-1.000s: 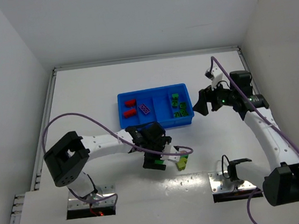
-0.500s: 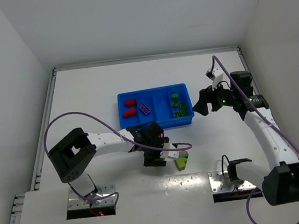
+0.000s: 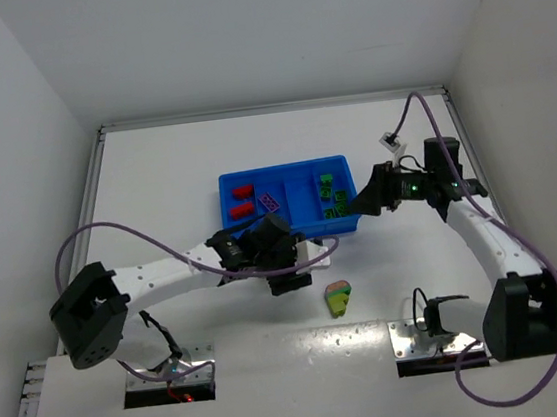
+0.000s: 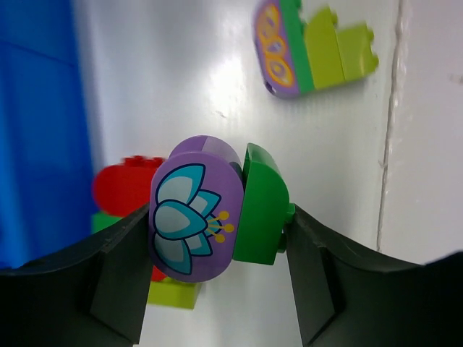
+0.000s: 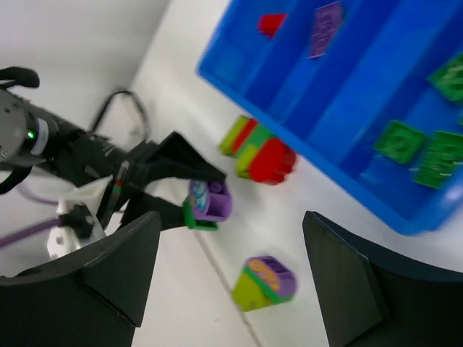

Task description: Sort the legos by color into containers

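Left gripper [image 3: 288,276]: jaws drawn part-way in and closed on a two-brick pair [image 4: 217,217]. One finger [image 4: 119,278] bears on its purple side, the other on its green side. It sits just off the near wall of the tray. The pair is off the table [image 3: 174,170].

Right gripper [image 3: 366,198]: jaws wide apart with nothing between them, beside the tray's right end.

Tray [image 3: 284,168]: bright blue, rectangular, divided into narrow side-by-side compartments, standing mid-table.

Loose cluster [image 3: 339,298]: a rounded purple brick with an orange print, a green brick and yellow-green bricks, all joined. It lies on the table on the near side of the tray, to the right of the left gripper and apart from it.

Red cluster [image 4: 126,189]: a rounded red brick joined to yellow-green and green bricks, close beside the tray's near wall.

Held pair, detail: a rounded purple brick printed with a pale blue flower, backed by a rounded green brick.

Green bricks [image 3: 334,196]: several, in the rightmost compartment.

Red bricks [image 3: 242,199]: two, in the leftmost compartment.

Purple brick [image 3: 270,201]: one, in the next compartment along.
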Robot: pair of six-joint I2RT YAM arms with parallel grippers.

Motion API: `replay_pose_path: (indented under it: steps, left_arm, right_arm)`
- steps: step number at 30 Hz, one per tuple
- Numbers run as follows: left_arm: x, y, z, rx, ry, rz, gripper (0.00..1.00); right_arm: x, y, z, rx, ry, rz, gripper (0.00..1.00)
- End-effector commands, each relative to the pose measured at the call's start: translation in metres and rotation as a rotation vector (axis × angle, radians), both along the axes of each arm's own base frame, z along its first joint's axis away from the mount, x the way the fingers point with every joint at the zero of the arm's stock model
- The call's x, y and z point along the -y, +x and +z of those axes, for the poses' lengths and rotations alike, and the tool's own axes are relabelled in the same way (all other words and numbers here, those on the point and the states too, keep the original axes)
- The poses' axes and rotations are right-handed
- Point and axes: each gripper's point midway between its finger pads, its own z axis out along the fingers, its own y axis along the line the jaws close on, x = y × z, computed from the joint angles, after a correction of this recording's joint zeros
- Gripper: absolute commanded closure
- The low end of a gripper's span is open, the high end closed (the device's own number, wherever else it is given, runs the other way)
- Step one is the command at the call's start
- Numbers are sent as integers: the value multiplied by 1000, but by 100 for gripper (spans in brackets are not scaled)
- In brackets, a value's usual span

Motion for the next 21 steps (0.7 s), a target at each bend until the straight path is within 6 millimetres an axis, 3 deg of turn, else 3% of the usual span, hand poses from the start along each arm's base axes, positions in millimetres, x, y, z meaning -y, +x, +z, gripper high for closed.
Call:
replay_pose_path:
  steps: [1,6,14,21]
  left_arm:
    - [16,29,67,43,-150,134,55]
    - [14,32,83,34,-165,138,53]
    - [25,34,109,59,-214,102,53]
    - [28,37,116,65,-222,102,53]
  right_arm:
    - [-26,-12,22,-75,203,163,20]
    - [-43,-17,10,-213,259,261,20]
    - [-64,-20,3,-274,259,378,20]
    - [-79,-21,-9,-302,210,428,20]
